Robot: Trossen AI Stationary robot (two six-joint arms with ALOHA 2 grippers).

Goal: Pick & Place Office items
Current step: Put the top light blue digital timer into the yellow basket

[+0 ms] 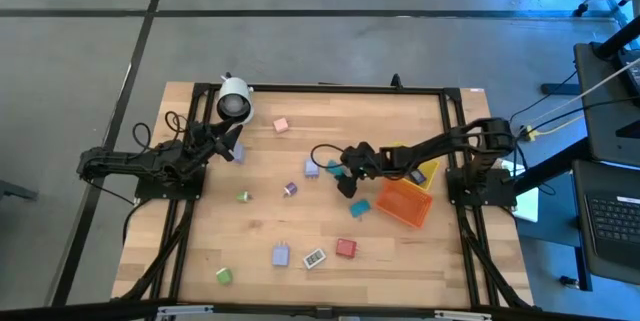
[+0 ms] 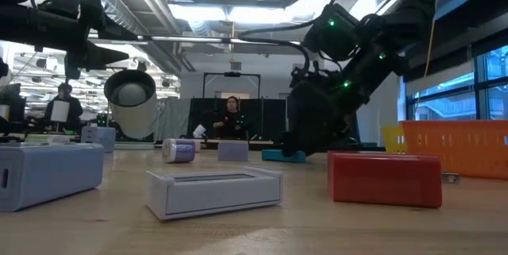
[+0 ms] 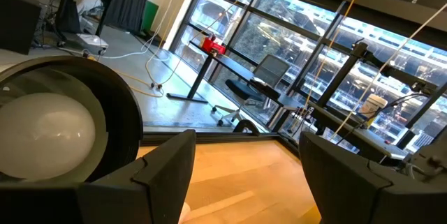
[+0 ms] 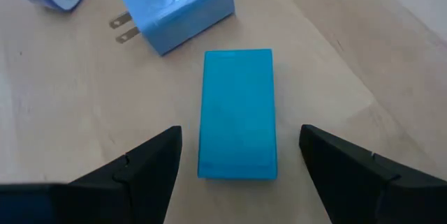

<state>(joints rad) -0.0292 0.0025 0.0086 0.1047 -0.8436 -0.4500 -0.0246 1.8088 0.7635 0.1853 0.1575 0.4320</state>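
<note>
Hovering open-jawed, the right tool point(image 4: 237, 175) straddles a teal block point(image 4: 237, 116) (nothing held); the other office items lie scattered on the worktop point(image 1: 400, 261), left tool point(image 1: 228, 143) open, empty.

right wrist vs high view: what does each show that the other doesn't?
Only the right wrist view: the blue charger's two metal prongs close up, and the teal block lying flat between the right claw's open fingers, untouched.

Only the high view: the whole table, the left claw open beside the white cylinder, the orange bin, the red block, the pink block and the other scattered pieces.

Both: the right claw low over the table among small blue pieces.
</note>
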